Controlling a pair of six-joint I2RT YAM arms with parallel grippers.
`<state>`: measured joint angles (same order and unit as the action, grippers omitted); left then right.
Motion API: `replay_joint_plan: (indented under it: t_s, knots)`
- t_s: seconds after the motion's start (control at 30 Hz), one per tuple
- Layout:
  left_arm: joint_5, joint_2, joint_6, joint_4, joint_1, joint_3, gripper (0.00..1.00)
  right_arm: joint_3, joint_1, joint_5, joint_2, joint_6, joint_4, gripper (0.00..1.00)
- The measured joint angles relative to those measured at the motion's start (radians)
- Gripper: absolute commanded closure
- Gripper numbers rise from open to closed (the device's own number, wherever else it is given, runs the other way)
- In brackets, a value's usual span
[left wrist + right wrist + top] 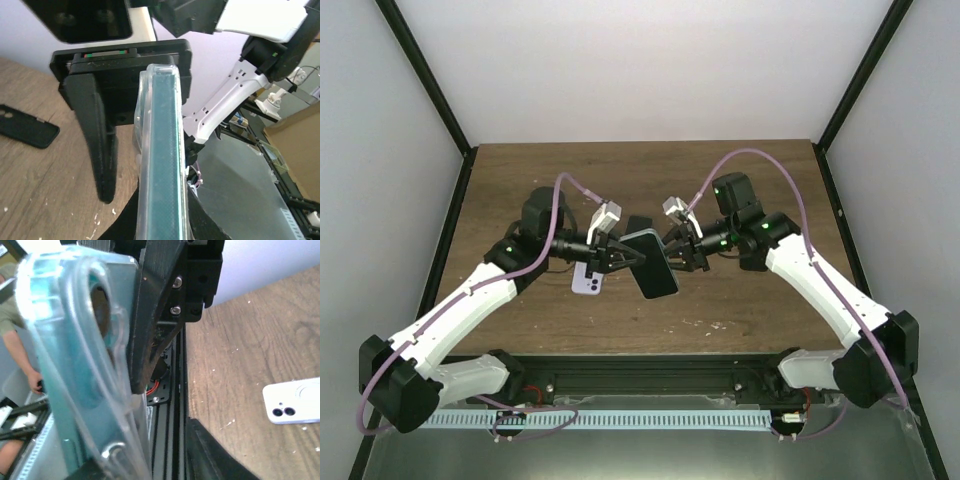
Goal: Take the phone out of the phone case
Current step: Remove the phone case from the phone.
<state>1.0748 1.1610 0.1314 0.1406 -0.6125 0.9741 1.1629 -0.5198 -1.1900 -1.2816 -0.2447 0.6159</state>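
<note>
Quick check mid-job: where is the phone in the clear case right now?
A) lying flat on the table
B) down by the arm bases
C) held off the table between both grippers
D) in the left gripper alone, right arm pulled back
C: the cased phone is up above the table, with the left gripper closed on it and the right gripper still closing from the opposite side.

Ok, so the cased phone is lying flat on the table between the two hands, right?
No: the cased phone is held above the table between the left hand and right hand, as the left wrist view shows.
</note>
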Motion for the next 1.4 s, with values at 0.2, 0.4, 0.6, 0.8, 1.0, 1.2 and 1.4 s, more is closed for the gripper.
replay_joint_plan:
  t_s: [0.2,0.4,0.6,0.8,1.0,1.2,1.4]
  knots:
    - [-0.088,0.024,0.066,0.034,-0.012,-0.026,0.92,-0.164,0.008,-0.031,0.04,0.094,-0.147,0.99]
    - [-0.278,0.107,0.215,0.042,-0.049,-0.032,0.52,-0.356,0.053,-0.001,0.063,0.245,-0.357,0.99]
    - [-0.555,0.213,0.321,-0.016,-0.07,-0.032,0.42,-0.536,0.111,0.119,0.049,0.447,-0.6,0.99]
    - [-0.991,0.194,0.33,-0.037,-0.087,-0.032,0.43,-0.617,0.165,0.254,0.025,0.573,-0.656,0.99]
    - [-1.256,0.188,0.225,-0.04,-0.272,-0.031,0.57,-0.642,0.213,0.447,-0.001,0.684,-0.669,0.99]
    - [-1.402,0.28,0.108,-0.058,-0.46,-0.037,0.54,-0.652,0.216,0.593,-0.033,0.782,-0.655,0.99]
    - [-1.482,0.404,0.008,-0.069,-0.576,-0.037,0.43,-0.663,0.218,0.682,-0.043,0.84,-0.626,0.99]
